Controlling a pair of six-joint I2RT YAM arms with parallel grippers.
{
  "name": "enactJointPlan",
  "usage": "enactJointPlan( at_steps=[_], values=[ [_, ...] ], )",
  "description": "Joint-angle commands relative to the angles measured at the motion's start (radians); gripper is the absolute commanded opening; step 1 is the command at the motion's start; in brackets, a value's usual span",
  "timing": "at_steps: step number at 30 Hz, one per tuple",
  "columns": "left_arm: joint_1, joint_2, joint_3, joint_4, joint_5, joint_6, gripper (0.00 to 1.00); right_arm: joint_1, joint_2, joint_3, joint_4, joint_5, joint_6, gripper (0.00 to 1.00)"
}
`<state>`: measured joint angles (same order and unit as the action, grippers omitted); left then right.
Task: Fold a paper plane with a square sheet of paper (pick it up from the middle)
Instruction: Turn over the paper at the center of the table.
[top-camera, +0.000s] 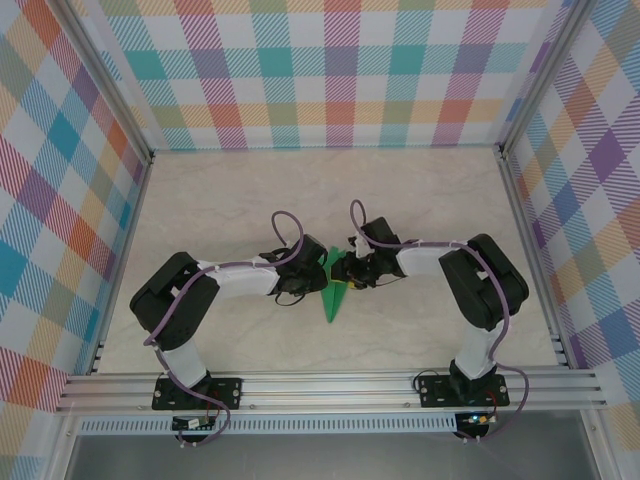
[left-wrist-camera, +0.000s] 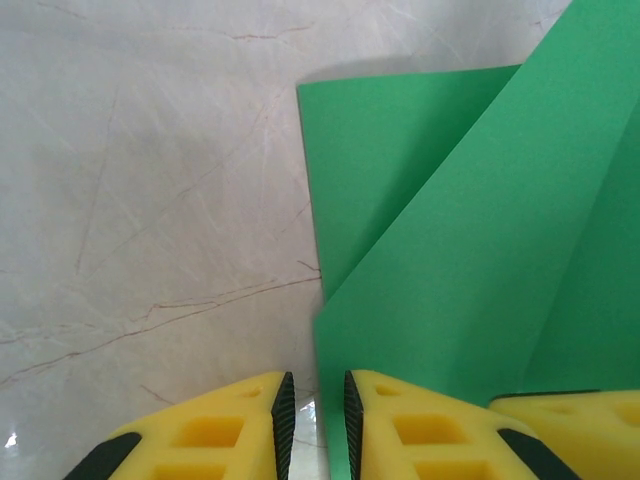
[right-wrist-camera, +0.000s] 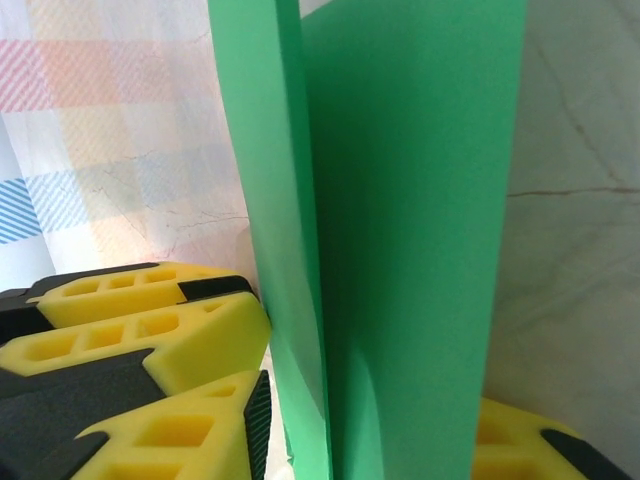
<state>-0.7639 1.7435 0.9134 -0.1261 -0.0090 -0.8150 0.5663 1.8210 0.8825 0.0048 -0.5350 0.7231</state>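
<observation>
At the tabletop's (top-camera: 250, 190) middle, left jaws are sitting slightly apart at the paper's (top-camera: 334, 296) edge, right jaws straddling its raised fold, grip unclear; uneven squeezing is risking a skewed crease.

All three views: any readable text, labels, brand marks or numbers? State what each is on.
No legible text in any view.
green paper: plain, no print.
yellow fingers: no markings.
table and plaid walls: pattern only.
small boards at the arm bases: too small to read.
</observation>
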Motion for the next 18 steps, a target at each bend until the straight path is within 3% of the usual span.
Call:
enactJointPlan(
  at_steps=[1, 9, 15, 18],
  values=[
    [0.004, 0.003, -0.023, 0.024, 0.017, -0.011, 0.23, 0.020, 0.030, 0.014, 0.034, -0.008, 0.001, 0.31],
    [0.004, -0.113, -0.081, 0.037, 0.006, -0.029, 0.23, 0.037, 0.002, 0.031, -0.017, 0.030, -0.030, 0.12],
    [0.004, -0.335, -0.164, -0.062, -0.058, -0.028, 0.27, 0.041, -0.159, 0.045, -0.223, 0.152, -0.121, 0.06],
    [0.004, -0.469, -0.189, -0.191, -0.098, -0.009, 0.29, 0.052, -0.248, 0.045, -0.344, 0.245, -0.160, 0.06]
  ],
)
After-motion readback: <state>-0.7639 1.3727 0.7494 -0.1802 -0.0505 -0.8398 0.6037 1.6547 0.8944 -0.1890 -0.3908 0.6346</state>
